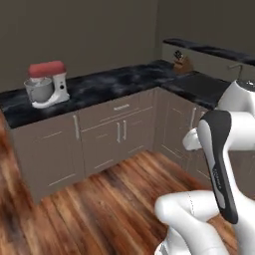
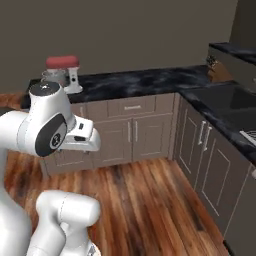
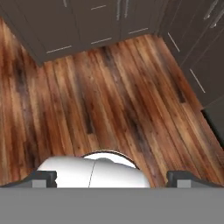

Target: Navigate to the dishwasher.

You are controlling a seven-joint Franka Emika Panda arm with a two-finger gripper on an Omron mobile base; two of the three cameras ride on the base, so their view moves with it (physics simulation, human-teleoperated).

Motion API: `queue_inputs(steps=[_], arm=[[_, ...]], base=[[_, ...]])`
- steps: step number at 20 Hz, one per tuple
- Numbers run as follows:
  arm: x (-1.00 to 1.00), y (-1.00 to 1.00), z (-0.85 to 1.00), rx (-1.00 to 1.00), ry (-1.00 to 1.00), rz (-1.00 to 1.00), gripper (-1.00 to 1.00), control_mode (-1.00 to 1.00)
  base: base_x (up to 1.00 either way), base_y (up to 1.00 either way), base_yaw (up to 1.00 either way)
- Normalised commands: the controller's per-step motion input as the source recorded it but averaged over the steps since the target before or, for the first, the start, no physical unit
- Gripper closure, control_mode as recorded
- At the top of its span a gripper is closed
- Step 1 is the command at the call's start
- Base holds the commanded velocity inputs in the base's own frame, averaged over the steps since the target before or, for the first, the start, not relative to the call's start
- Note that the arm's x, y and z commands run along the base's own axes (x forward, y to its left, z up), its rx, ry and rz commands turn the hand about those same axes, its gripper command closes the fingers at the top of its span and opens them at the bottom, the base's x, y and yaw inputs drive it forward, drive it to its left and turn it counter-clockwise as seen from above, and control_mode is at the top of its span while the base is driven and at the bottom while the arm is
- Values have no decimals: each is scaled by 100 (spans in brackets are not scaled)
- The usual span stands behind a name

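Gripper (image 3: 112, 177) spread wide and empty over the wood floor (image 3: 109, 96), and I can't pick out the dishwasher among these corner cabinets (image 1: 117, 132), so plenty of driving left.

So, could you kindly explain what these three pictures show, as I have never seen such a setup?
This is a rendered kitchen with a white robot arm with dark joints mounted on a base that drives. Two pictures come from cameras on that base, behind the arm to its left and right, so they show the same corner from two sides. The third looks down from the hand, whose two dark finger tips stand wide apart and hold nothing; below is the brown wooden plank floor. On the black marbled countertop stands a red and white stand mixer with a metal bowl. Beneath are taupe framed cabinet doors with slim handles. I cannot pick out the dishwasher that the robot should drive to.
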Motion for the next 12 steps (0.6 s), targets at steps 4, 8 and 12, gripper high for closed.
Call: queue_inputs(steps=[4, 8, 12], arm=[[0, 0, 0, 0, 0, 0, -100, 100], [0, 0, 0, 0, 0, 0, -100, 100], [0, 0, 0, 0, 0, 0, -100, 100]], base=[[0, 16, -97], [3, 20, -95], [44, 5, -77]])
